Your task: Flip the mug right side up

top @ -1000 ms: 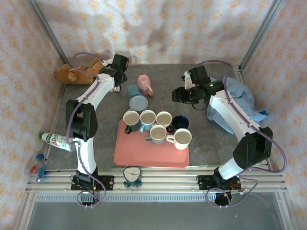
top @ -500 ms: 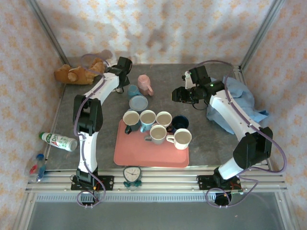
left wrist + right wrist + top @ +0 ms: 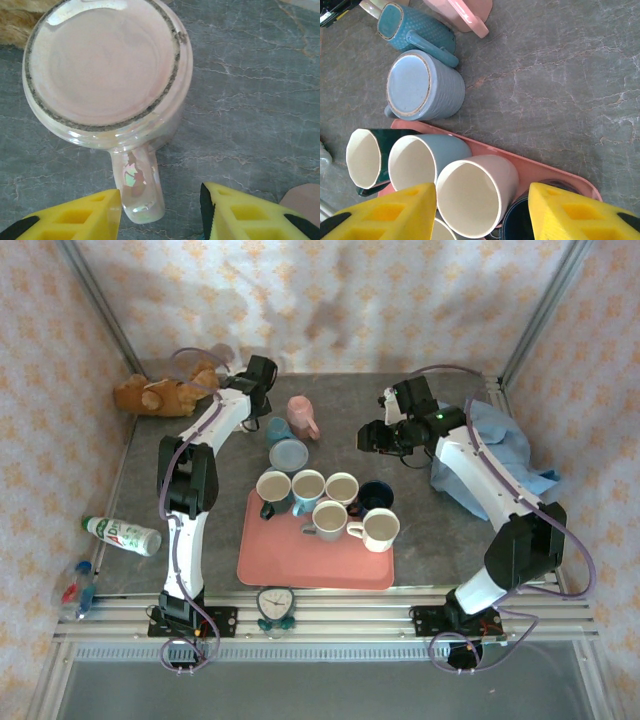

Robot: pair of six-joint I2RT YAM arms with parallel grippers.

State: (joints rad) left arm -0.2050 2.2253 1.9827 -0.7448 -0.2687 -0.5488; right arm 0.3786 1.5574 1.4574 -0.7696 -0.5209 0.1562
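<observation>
The left hand (image 3: pixel 160 202) has come down, open astride the handle of the inverted mug (image 3: pixel 102 65), table (image 3: pixel 260 100) bare rightward.

Right pincer (image 3: pixel 481 212) — fingers half open — hangs above the grey counter (image 3: pixel 560 75). A ribbed mug (image 3: pixel 420 90) stands base up, just beside a pink tray (image 3: pixel 540 172). On the tray, mouths toward the camera: green mug (image 3: pixel 367 157), blue mug (image 3: pixel 422 160), cream mug (image 3: pixel 475 192). A teal mug (image 3: pixel 415 30) stands upside down just beside the ribbed mug.

The upside-down mug (image 3: pixel 107 65) and the left tool (image 3: pixel 159 202) are each cut off at the view's edge.
</observation>
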